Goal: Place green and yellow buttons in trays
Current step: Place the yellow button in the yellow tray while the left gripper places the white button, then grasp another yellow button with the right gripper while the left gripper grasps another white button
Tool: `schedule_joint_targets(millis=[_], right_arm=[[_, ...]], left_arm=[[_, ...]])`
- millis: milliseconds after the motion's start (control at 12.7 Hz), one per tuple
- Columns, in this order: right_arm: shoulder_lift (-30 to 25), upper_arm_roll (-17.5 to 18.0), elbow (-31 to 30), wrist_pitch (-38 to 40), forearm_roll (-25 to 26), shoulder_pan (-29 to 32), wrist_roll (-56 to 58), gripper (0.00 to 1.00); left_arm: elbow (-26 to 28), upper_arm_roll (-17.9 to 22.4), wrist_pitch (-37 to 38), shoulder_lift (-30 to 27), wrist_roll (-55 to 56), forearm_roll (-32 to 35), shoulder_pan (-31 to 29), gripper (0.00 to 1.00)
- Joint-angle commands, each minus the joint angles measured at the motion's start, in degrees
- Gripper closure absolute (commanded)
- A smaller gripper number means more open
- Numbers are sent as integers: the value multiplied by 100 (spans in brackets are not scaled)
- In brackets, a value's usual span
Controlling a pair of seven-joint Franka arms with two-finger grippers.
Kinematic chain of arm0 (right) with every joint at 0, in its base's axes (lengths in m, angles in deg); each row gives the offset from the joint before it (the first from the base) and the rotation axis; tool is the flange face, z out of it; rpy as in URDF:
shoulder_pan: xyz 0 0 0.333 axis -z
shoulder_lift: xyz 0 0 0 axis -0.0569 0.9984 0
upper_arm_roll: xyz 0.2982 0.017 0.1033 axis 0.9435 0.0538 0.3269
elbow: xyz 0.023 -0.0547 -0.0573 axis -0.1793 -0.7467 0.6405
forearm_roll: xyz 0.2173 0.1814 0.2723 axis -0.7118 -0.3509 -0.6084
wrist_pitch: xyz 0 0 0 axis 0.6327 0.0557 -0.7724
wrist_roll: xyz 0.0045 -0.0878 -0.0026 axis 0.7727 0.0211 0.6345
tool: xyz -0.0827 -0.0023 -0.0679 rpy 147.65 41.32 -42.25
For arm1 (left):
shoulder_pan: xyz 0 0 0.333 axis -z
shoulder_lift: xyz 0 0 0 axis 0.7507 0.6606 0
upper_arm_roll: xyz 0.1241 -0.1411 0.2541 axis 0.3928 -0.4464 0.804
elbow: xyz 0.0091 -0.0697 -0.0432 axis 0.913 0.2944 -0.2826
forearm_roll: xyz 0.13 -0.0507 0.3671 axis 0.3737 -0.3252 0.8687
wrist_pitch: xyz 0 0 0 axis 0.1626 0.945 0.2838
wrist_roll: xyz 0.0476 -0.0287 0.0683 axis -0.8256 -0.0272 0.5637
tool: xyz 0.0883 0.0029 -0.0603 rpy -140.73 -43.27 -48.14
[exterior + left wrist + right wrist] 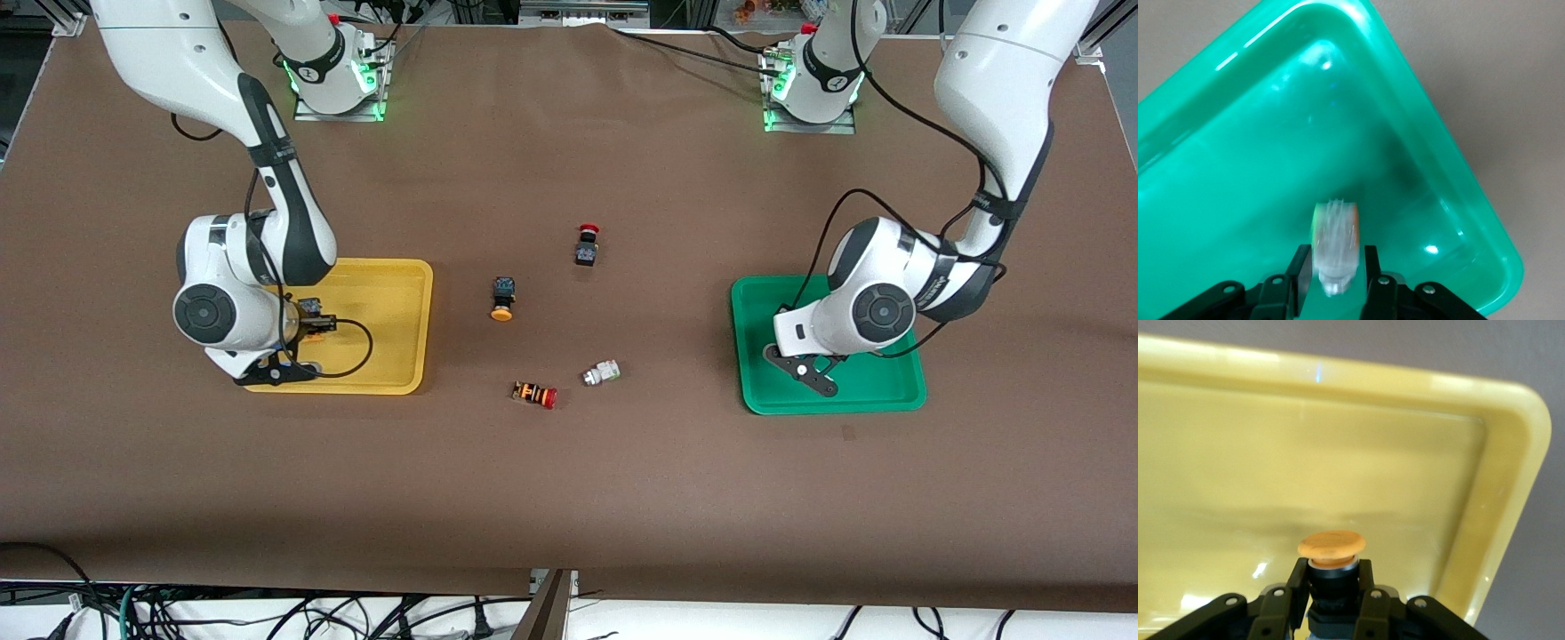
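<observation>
I am seeing the right hand [1331, 590] gripping a yellow-capped button [1331, 550] over the yellow tray [404, 276]. The left hand [1335, 273] has just released a whitish-green button [1335, 240] over the green tray [756, 400]. On the counter [569, 489] between the trays, another yellow button [503, 297] and another whitish button [602, 372] are lying.

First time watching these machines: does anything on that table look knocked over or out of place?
Nothing looks broken or spilled. Four buttons lie on their sides on the table between the trays: a yellow-capped one, a whitish-green one, and two red-capped ones. The right end effector holds a button over the yellow tray, and the left has just released one over the green tray.
</observation>
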Motion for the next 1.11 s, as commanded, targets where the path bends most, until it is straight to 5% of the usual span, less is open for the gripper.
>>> schedule_joint_targets(millis=[0, 158, 316, 553, 1026], right_arm=[[-289, 8, -557, -315, -66, -25, 94, 87], [-254, 16, -514, -325, -66, -25, 25, 0], [-289, 191, -59, -29, -92, -139, -2, 0], [-132, 876, 593, 256, -259, -455, -1604, 0], [545, 1220, 726, -939, -751, -1448, -3174, 0]], left_arm=[[-103, -64, 118, -246, 456, -123, 208, 0], [-629, -160, 100, -185, 476, -115, 427, 0], [-1208, -231, 48, 51, 301, -123, 1022, 0], [-1913, -240, -232, 622, -374, -439, 1613, 0], [-1792, -240, -1692, 1230, -1248, -414, 2071, 0]])
